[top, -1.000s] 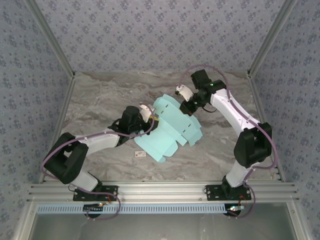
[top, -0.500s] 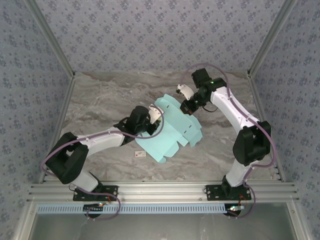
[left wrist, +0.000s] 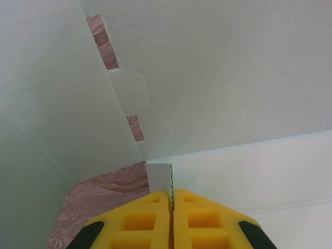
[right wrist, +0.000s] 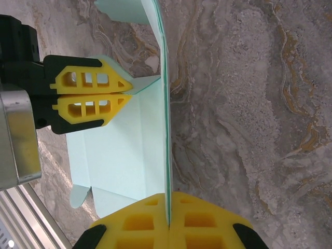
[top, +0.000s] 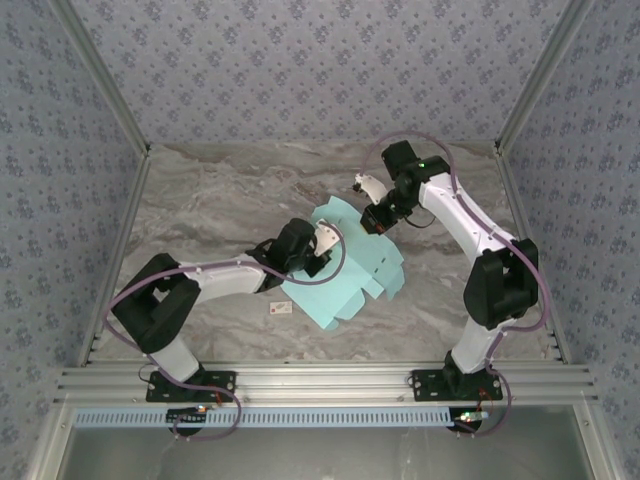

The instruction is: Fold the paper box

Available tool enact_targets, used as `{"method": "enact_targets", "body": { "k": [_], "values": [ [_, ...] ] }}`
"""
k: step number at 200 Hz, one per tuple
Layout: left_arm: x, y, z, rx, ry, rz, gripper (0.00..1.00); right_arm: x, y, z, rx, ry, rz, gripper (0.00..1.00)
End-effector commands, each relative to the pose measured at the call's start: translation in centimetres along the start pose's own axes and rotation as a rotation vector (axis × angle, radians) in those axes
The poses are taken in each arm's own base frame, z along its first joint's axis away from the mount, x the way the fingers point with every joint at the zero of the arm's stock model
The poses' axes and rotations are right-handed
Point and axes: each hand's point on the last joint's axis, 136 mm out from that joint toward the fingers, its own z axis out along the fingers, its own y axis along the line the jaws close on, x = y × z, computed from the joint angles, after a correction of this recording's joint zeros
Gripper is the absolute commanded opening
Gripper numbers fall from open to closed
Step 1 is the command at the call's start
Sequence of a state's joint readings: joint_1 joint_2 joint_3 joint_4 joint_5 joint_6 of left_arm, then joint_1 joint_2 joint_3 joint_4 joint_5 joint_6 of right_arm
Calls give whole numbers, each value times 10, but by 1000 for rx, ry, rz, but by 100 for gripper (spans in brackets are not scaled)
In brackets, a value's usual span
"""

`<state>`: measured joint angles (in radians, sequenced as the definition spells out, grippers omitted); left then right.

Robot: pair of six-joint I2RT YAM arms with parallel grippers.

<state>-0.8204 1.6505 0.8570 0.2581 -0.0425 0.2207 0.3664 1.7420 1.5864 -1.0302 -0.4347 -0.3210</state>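
A: What's closest to the arm bases?
B: A small white tag [top: 281,310] on the grey marble table [top: 200,200], at seven o'clock from the mint-green card paper box [top: 350,268].
A: Where's that box?
B: In the middle of the table, an open sheet with flaps, not a box shape yet.
A: And the grippers?
B: The left gripper [left wrist: 171,193] is squeezed tight on a little flap at the sheet's ten o'clock side. Farther back, the right gripper [right wrist: 168,196] pinches its one o'clock edge.
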Motion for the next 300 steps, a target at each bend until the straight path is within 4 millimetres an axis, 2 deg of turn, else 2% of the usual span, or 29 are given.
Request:
{"method": "enact_targets", "body": {
  "k": [1,44,88,129,158,184,213,253,279,300],
  "values": [
    [-28,-37,-3,147,-96,32,8,-35,2,-3,-31,-140,-39,0],
    [-34,-29,-12,130,-120,16,12,-29,-5,-2,11,-116,-48,0],
    [-56,-8,-47,152,-200,-79,31,-22,-9,-10,87,-110,-120,0],
    [-83,18,-86,247,-290,-200,42,-25,4,-20,70,-163,-191,0],
    [-100,35,-101,340,-323,-292,44,-30,16,-25,26,-202,-224,0],
    [-112,45,-102,400,-329,-339,45,-33,23,-28,-5,-222,-239,0],
    [-122,62,-94,399,-331,-387,46,-34,31,-27,-33,-229,-255,0],
    [-121,88,-83,344,-309,-443,47,-34,35,-29,-41,-229,-268,0],
    [-121,97,-79,334,-303,-457,48,-35,39,-30,-61,-237,-272,0],
    [-128,92,-81,383,-319,-445,48,-35,41,-29,-70,-235,-277,0]
  ]
}}
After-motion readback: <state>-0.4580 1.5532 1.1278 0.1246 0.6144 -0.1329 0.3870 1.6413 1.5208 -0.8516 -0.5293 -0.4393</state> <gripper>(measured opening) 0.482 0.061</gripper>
